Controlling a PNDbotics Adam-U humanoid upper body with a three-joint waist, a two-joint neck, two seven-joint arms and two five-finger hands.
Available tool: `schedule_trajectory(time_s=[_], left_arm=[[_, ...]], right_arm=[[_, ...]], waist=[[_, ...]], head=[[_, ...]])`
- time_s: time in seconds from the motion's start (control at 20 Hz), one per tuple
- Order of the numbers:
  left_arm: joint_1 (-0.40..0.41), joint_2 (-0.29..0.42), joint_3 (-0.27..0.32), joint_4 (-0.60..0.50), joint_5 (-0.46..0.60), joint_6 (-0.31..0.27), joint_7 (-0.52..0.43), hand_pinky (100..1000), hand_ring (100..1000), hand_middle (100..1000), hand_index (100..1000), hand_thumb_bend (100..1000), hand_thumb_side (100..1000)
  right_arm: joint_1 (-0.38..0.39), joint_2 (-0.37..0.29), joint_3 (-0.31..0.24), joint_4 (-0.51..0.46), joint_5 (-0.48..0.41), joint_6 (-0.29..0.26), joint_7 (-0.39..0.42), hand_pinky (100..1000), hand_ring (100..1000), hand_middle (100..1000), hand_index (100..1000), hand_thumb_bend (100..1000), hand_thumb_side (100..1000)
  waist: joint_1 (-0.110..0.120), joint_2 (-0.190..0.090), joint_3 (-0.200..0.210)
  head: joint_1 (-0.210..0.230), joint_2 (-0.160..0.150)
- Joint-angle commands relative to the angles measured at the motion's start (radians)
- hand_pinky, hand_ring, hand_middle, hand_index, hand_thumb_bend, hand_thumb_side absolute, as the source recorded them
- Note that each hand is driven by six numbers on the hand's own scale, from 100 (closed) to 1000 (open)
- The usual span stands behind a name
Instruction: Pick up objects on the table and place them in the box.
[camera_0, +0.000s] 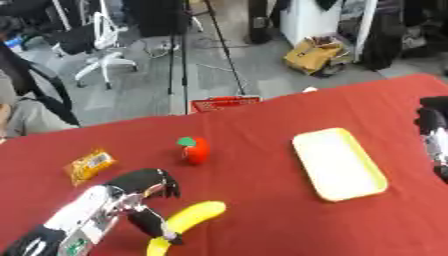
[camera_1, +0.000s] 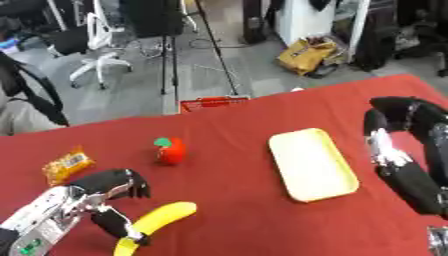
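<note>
Left hand closing on banana, near-left of table; nothing in the box yet.

Left eye view: my left hand (camera_0: 131, 192) has thumb over the banana (camera_0: 185, 220), fingers apart from it, not clearly gripping; could roll off the near edge. Tomato-like red thing (camera_0: 194, 150) and snack packet (camera_0: 89, 166) wait; yellow box (camera_0: 338, 163) right of centre.
Right eye view: right hand (camera_1: 404, 114) at right edge, curled, empty, partly cut off.
</note>
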Motion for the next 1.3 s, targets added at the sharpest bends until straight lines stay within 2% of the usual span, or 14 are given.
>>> schedule_trajectory(time_s=[0.05,0.75,1.3], left_arm=[[-0.009,0.005,0.022,-0.026,-0.001,0.014,-0.032,707,650,604,737,894,424],[-0.014,-0.001,0.020,-0.014,-0.096,0.004,-0.069,726,657,603,738,875,410],[-0.017,-0.003,0.018,-0.009,-0.101,0.005,-0.065,723,652,599,738,879,408]], right_arm=[[-0.010,-0.014,-0.005,-0.024,-0.002,-0.002,-0.004,597,611,606,746,262,666],[-0.010,-0.014,-0.005,-0.024,-0.002,-0.002,-0.005,597,611,606,746,261,666],[-0.010,-0.015,-0.005,-0.024,-0.001,-0.003,-0.006,597,611,606,746,260,665]], waist=[[-0.022,-0.028,0.001],[-0.022,-0.027,0.001],[-0.023,-0.026,0.001]], head=[[-0.002,-0.006],[-0.004,-0.006],[-0.002,-0.006]])
